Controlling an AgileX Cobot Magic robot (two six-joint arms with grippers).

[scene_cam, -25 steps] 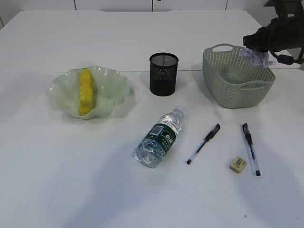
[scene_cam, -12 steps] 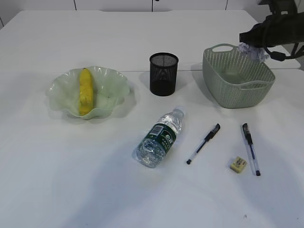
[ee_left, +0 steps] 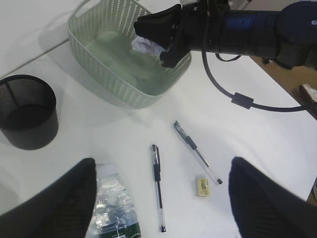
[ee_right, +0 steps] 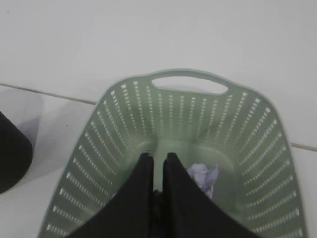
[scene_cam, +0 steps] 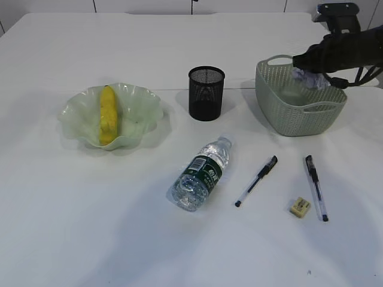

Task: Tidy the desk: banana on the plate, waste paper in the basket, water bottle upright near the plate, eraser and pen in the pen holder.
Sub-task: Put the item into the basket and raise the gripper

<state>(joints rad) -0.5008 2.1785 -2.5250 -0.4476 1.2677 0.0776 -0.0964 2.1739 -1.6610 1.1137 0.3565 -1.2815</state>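
Note:
My right gripper [scene_cam: 301,62] [ee_right: 158,157] hangs over the grey-green basket [scene_cam: 281,113] [ee_right: 124,114]. Its fingers are nearly closed, pinching the crumpled waste paper [scene_cam: 309,78] [ee_right: 203,177], which hangs inside the basket beside one finger. My left gripper [ee_left: 161,198] is open and empty above the table, out of the exterior view. The banana [scene_cam: 107,115] lies in the green plate [scene_cam: 146,98]. The water bottle [scene_cam: 200,173] [ee_left: 113,208] lies on its side. Two pens [scene_cam: 257,179] [scene_cam: 316,186] and the eraser [scene_cam: 300,207] [ee_left: 201,186] lie on the table. The black mesh pen holder [scene_cam: 206,92] stands upright.
The white table carries a seam line [scene_cam: 173,89] behind the pen holder. The right arm's cable [ee_left: 237,96] hangs over the table beside the basket. The table's right edge [ee_left: 290,94] shows in the left wrist view.
My right gripper has moved left and slightly down with the waste paper, from the basket's far right rim to over its inside. Nothing else moved.

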